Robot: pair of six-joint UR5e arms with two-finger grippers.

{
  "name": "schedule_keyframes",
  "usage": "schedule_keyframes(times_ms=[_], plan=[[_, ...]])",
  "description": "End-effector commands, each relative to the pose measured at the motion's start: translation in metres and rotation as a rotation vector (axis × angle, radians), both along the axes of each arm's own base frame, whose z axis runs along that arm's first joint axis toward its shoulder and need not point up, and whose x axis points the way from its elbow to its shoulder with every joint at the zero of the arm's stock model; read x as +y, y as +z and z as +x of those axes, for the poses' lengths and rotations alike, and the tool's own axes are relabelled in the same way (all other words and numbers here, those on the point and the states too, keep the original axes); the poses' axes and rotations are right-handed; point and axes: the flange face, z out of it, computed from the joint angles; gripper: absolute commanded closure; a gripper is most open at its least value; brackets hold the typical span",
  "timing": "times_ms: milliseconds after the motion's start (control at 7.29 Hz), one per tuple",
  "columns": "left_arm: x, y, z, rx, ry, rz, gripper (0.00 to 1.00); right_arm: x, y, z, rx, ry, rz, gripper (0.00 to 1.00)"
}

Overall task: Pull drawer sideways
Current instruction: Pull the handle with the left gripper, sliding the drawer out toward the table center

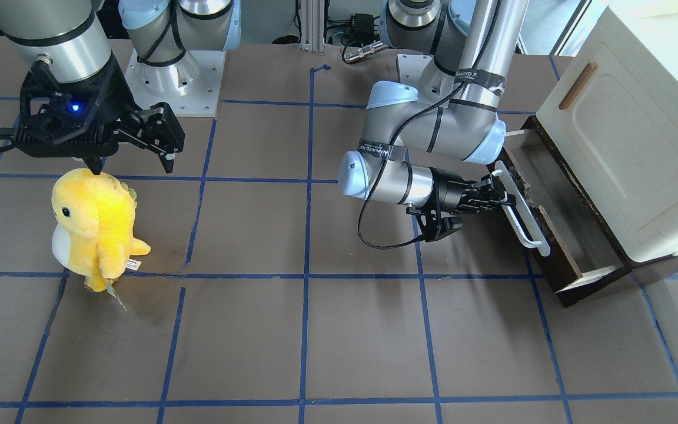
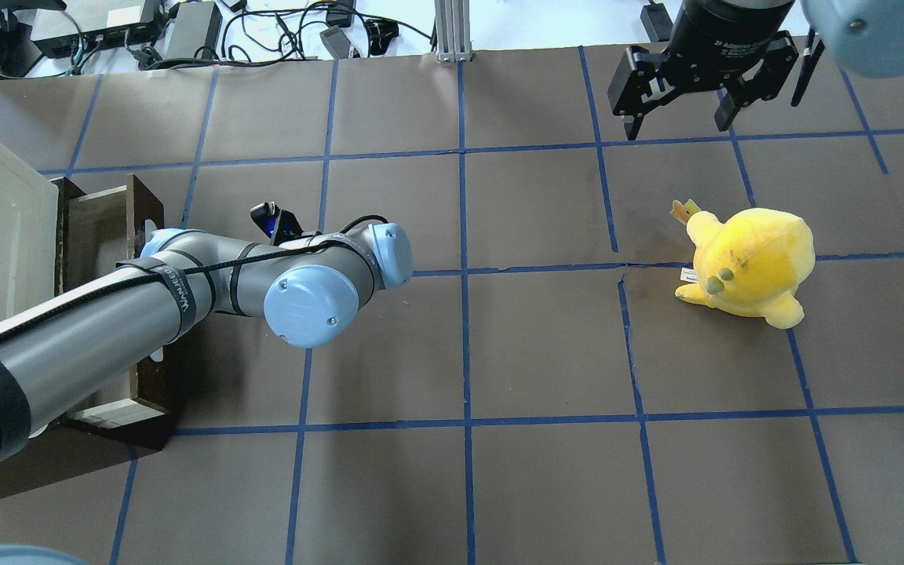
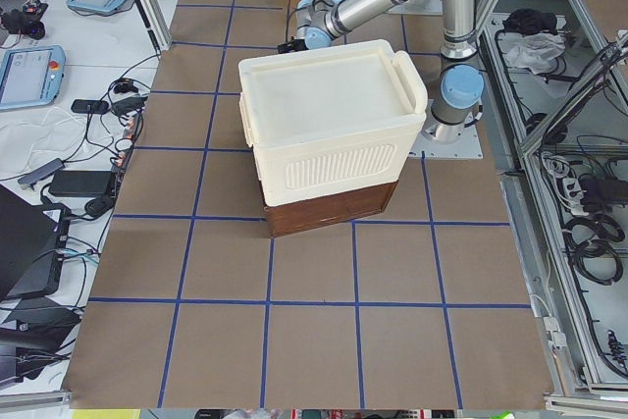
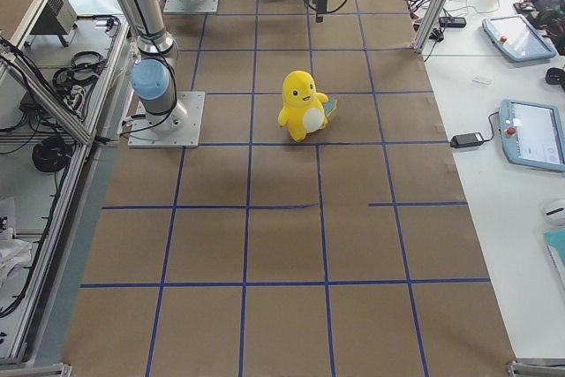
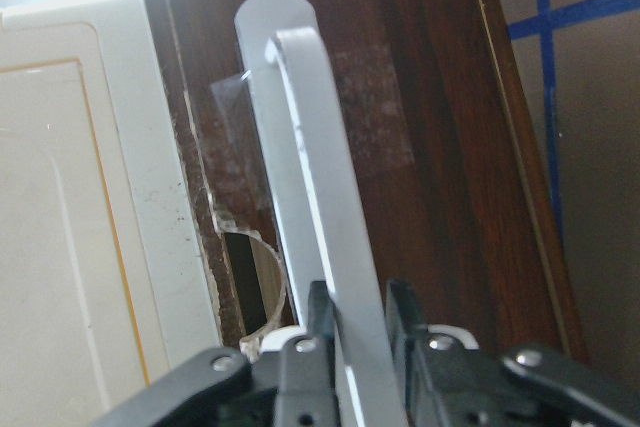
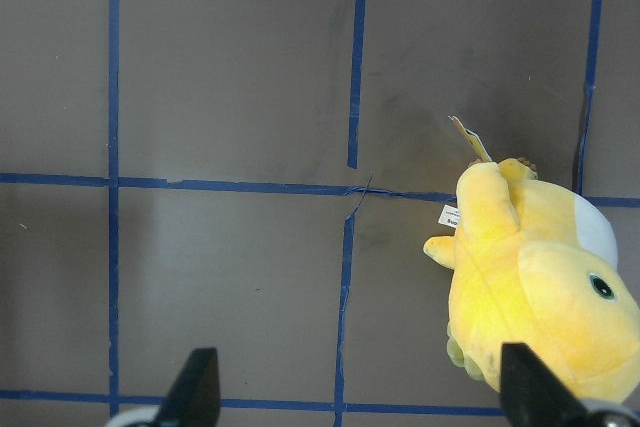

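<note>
The drawer (image 1: 574, 235) has a dark brown front and a long white bar handle (image 1: 521, 212). It stands partly pulled out from under the cream cabinet (image 1: 639, 135). My left gripper (image 1: 504, 197) is shut on the handle near its far end. In the left wrist view the gripper (image 5: 357, 299) clamps the white bar (image 5: 310, 177) against the brown front (image 5: 440, 147). In the overhead view my left arm covers the gripper, and only part of the drawer (image 2: 99, 224) shows. My right gripper (image 1: 132, 164) is open and empty above the table, and it also shows in the overhead view (image 2: 677, 118).
A yellow plush toy (image 1: 95, 227) stands just below my right gripper and shows in the right wrist view (image 6: 540, 287). The brown table has a grid of blue tape. The arm bases (image 1: 174, 65) are at the table's back edge.
</note>
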Motion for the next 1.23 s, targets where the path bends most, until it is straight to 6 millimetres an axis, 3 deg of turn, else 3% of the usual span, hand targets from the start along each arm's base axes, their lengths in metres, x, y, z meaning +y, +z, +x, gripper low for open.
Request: schedule_keyframes(times_ms=[0,548,1097], plan=[[-0.0022,0.004,-0.0064,0.004,-0.01,-0.011,0.75,0.0,0.0,0.0,0.0,0.0,0.0,0.0],[0.0009,0.002,-0.0101,0.032,0.009,-0.006,0.75,0.0,0.0,0.0,0.0,0.0,0.0,0.0],[0.001,0.0053,-0.0108,0.032,0.005,-0.011,0.45,0.0,0.0,0.0,0.0,0.0,0.0,0.0]])
